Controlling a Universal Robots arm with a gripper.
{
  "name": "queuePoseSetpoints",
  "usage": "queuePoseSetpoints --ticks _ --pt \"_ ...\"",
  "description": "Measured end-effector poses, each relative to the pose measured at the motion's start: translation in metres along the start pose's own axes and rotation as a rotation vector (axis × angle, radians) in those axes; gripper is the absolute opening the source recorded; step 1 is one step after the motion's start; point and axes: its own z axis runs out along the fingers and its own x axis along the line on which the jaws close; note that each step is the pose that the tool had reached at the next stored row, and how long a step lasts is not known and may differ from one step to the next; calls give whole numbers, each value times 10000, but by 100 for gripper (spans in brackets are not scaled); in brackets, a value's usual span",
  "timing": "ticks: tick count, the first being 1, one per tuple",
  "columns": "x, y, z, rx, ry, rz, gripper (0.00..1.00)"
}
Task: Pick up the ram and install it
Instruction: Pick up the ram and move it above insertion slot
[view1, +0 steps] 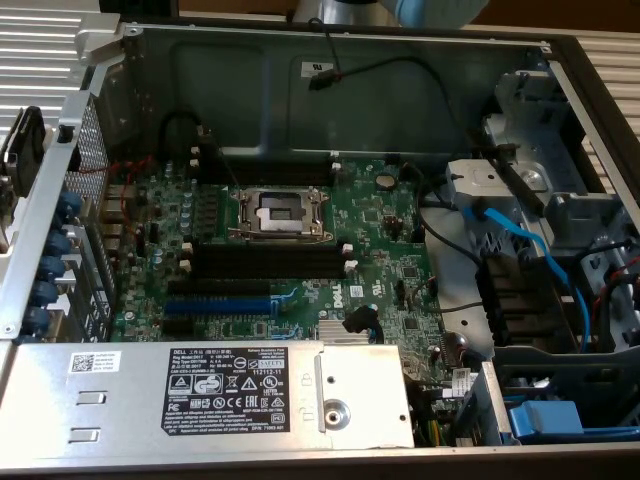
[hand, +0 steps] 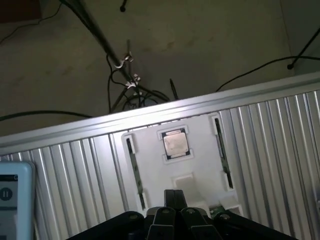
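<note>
"DELL" reads in white on the black label (view1: 225, 390) of the silver power supply (view1: 130, 425) at the near edge of the open computer case (view1: 250, 80). It reads again on the green motherboard (view1: 390, 240), just beside the end of the long black slots (view1: 265, 262) near the processor socket (view1: 277, 212) (the label's fine print is too small to read). A white barcode sticker (view1: 95, 361) sits on the power supply toward the exterior view's left, and a small white sticker (view1: 316, 68) is on the case's back wall. A blue expansion slot (view1: 215, 303) lies between the black slots and the power supply. Blue cables (view1: 520, 235) loop through the drive bay on the exterior view's right.

In the wrist view the gripper (hand: 175, 195) hangs over a white holder (hand: 197, 135) set on the ribbed metal tabletop (hand: 280, 140), its jaws pressed together with nothing between them. The holder carries a square processor chip (hand: 175, 144) in its middle pocket. The ram (hand: 222, 150) stands on edge in a groove to one side of the chip, and a second ram stick (hand: 135, 170) stands in the groove on the other side. The jaws point between the two and touch neither. A grey device (hand: 12, 195) with a pause sign lies on the tabletop, well apart from the holder. Beyond the tabletop's edge, black cables (hand: 45, 115) and a stand's pole (hand: 95, 27) show over the floor (hand: 225, 40).
</note>
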Motion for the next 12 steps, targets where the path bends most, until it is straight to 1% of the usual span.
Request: queuePoseSetpoints --ticks 2,3,10,12 --pt "0 2 7 -57 24 -179 10" --pt "0 2 8 -73 29 -284 10" --pt "4 5 28 -157 55 -1116 10" --pt "5 6 29 -167 58 -1185 10"
